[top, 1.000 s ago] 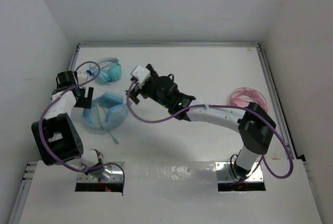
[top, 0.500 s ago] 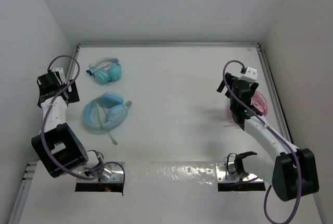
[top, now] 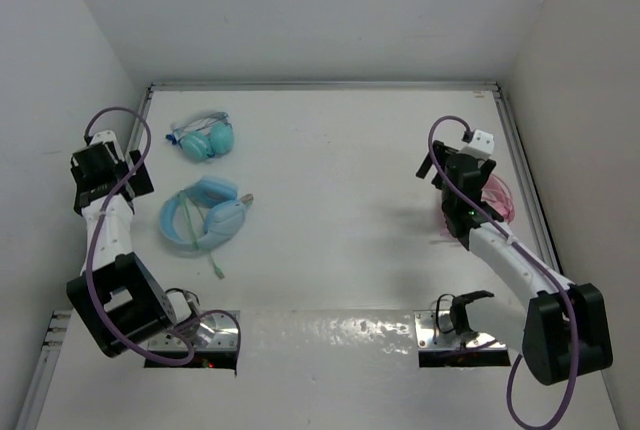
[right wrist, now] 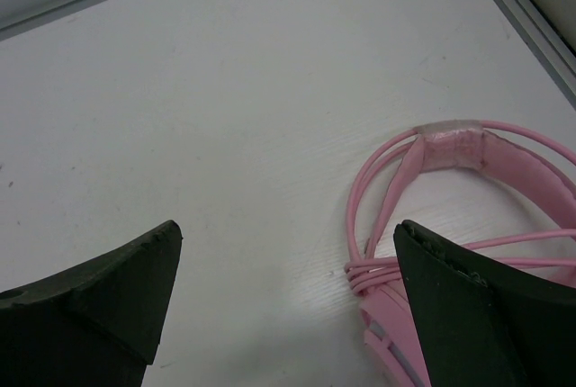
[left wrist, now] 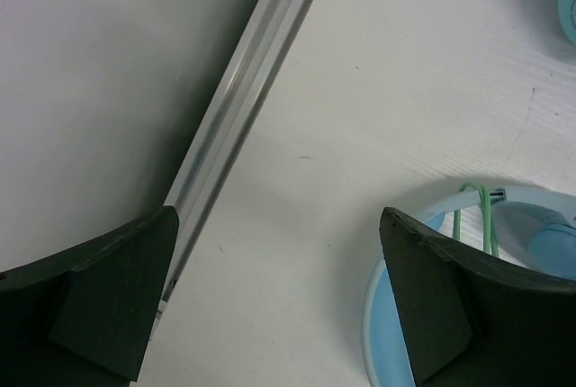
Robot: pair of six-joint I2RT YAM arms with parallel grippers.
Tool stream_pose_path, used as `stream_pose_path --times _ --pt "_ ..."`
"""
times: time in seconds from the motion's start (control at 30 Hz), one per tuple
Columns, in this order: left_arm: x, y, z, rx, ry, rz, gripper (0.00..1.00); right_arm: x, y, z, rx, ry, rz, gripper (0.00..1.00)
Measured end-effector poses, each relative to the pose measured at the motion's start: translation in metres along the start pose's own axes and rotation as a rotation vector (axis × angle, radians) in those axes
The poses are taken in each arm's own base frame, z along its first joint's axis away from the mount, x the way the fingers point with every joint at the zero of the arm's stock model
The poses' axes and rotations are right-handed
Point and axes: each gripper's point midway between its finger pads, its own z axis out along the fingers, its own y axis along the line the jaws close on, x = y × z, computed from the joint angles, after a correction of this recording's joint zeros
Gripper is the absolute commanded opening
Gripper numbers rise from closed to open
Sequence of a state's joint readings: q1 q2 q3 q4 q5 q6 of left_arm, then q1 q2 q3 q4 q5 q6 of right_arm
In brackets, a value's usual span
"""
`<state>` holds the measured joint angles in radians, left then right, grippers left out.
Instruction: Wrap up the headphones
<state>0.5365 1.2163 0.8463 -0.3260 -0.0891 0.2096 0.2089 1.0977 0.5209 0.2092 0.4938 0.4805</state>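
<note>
The sky-blue headphones lie flat on the left of the table. Their pale-green cable trails loose toward the near edge. My left gripper is open and empty, left of them near the left rail. In the left wrist view the headband and the cable show by the right finger. My right gripper is open and empty at the far right. In the right wrist view it hangs just left of the pink headphones.
Smaller teal headphones lie behind the blue ones at the back left. The pink headphones, with their cable wound on, lie by the right rail. A metal rail runs along the table's left edge next to the wall.
A second ago my right arm reached across to beside the blue headphones; it has swung back to the right by the pink ones. My left gripper has drawn away left toward the rail.
</note>
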Motion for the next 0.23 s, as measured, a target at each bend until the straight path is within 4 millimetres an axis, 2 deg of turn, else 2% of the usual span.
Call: stream_pose_path --times 0.23 --pt "0.0062 -0.0064 0.0017 0.033 0.01 0.004 0.9 0.0004 0.0005 0.0 -0.003 0.002 -0.001 0.99"
